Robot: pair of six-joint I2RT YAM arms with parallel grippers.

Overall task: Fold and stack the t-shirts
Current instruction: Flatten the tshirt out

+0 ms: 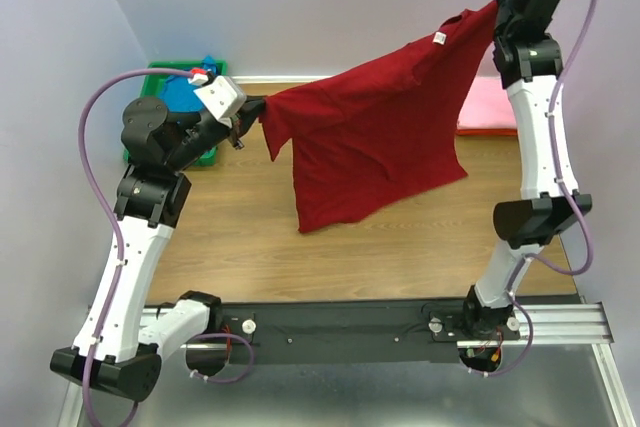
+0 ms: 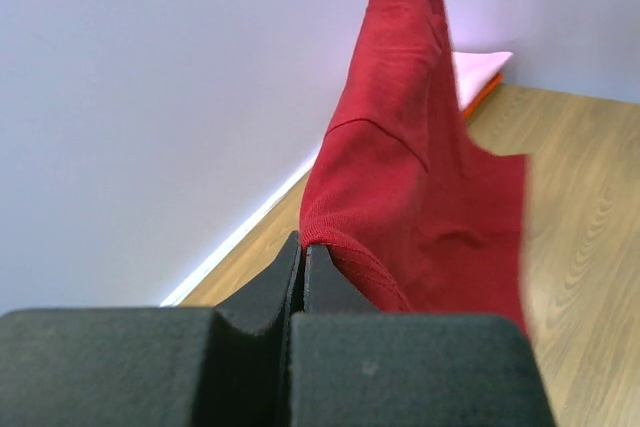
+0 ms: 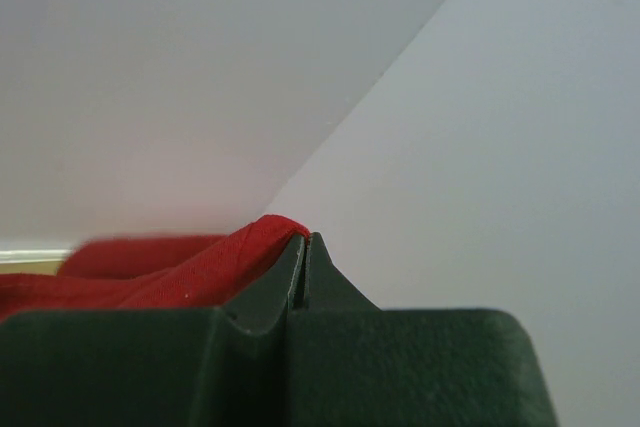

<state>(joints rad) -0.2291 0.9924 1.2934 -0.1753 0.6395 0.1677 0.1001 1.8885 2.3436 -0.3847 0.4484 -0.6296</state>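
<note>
The dark red t-shirt hangs stretched in the air between my two grippers, its lower part draping toward the table. My left gripper is shut on its left edge; in the left wrist view the hem is pinched at the fingertips. My right gripper is raised high at the back right and shut on the shirt's other edge. The bright blue t-shirt lies in the green bin. The light pink t-shirt lies folded at the back right.
The green plastic bin stands at the back left, behind my left arm. A folded orange t-shirt lies under the pink shirt. The wooden table spreads below the hanging shirt. Walls close in the back and left.
</note>
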